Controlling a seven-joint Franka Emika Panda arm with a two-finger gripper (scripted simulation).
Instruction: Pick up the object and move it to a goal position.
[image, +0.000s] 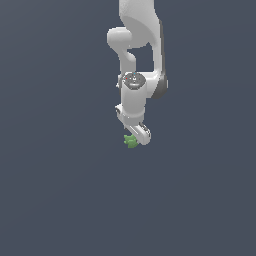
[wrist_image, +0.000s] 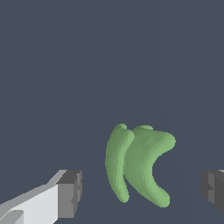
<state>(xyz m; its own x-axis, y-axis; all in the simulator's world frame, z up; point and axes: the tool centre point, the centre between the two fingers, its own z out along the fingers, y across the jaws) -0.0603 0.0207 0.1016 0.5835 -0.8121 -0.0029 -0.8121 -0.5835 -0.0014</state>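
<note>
Hand (wrist_image: 140, 190) spread around object (wrist_image: 138, 164); wrist view alone shows gaps.

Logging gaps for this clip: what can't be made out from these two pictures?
- Exterior view: the green object is partly hidden by the pincer; contact unclear.
- Wrist view: both fingers are cut off by the frame edges.
- No goal position marker shows in either view.

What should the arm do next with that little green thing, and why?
Probably ease straight down, then close. In the wrist view the green object lies between the two fingers, which stand wide apart and touch nothing. The gripper is open, right over the object, so no grasp has been made yet.
</note>
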